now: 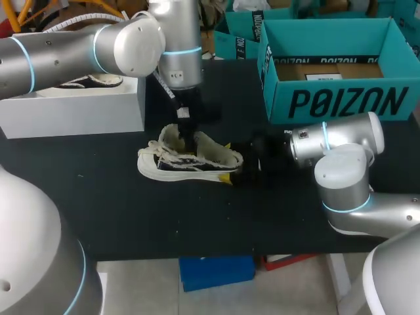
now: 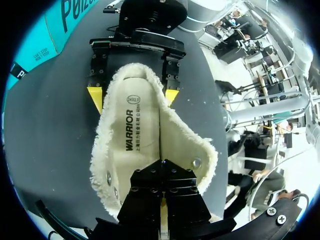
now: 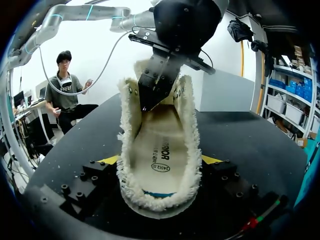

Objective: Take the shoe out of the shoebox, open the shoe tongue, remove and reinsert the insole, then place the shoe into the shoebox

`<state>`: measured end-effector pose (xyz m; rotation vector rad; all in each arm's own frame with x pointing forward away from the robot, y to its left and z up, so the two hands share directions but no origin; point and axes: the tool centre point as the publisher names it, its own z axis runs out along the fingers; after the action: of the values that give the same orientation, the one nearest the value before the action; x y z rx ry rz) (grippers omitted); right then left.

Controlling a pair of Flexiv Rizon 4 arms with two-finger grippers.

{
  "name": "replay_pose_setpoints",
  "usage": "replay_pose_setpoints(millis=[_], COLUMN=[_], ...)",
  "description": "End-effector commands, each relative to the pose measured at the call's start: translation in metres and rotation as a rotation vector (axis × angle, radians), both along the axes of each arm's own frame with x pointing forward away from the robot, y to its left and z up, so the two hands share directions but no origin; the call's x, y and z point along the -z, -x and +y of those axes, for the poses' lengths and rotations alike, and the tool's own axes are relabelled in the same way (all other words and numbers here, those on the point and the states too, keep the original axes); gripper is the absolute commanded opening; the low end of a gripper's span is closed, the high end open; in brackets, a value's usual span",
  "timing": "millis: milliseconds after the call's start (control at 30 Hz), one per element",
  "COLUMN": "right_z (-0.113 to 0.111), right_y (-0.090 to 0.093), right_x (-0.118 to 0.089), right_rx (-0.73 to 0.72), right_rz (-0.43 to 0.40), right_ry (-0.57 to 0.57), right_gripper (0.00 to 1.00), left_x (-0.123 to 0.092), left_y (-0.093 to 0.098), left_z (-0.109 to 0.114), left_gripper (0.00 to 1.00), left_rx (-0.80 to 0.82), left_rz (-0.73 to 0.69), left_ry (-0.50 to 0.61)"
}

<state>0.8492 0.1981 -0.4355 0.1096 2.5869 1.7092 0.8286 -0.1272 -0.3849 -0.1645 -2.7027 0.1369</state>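
Losing the shoe (image 1: 190, 161): your right tool (image 3: 161, 161) clamps its heel at the centre of the worktop (image 1: 131, 216); a hard upward pull could drag it free.
Insole (image 2: 131, 130): your left tool (image 2: 162, 172), fingers nipped together in the throat, could crumple or snag it.
Shoebox (image 1: 341, 102), 2 o'clock: no shoe inside.
White box (image 1: 72, 108), 10 o'clock: another shoe (image 1: 92, 81).

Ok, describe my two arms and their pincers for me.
Both the left arm and right arm are silver-grey tubes with rounded joints ringed by thin light-blue bands. A cable runs down the left wrist. The left pincer and right pincer are black, angular, studded with screws, with yellow tips.
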Motion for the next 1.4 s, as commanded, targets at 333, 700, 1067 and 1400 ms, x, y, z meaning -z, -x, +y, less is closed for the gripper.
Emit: replay_pose_setpoints(millis=[333,700,1067,1400], right_z=[0.0,0.0,0.0,0.0], right_y=[0.0,0.0,0.0,0.0], right_x=[0.003,0.003,0.003,0.003], right_rx=[0.001,0.001,0.001,0.001], right_rz=[0.0,0.0,0.0,0.0], right_ry=[0.0,0.0,0.0,0.0], right_gripper=[0.0,0.0,0.0,0.0], left_x=[0.021,0.034,0.047,0.049], left_y=[0.014,0.02,0.017,0.016], left_z=[-0.002,-0.005,-0.006,-0.008], left_gripper=[0.0,0.0,0.0,0.29], left_rx=[-0.038,-0.067,-0.095,-0.085], left_rz=[-0.006,-0.04,-0.036,-0.039], left_ry=[-0.032,-0.058,-0.056,-0.045])
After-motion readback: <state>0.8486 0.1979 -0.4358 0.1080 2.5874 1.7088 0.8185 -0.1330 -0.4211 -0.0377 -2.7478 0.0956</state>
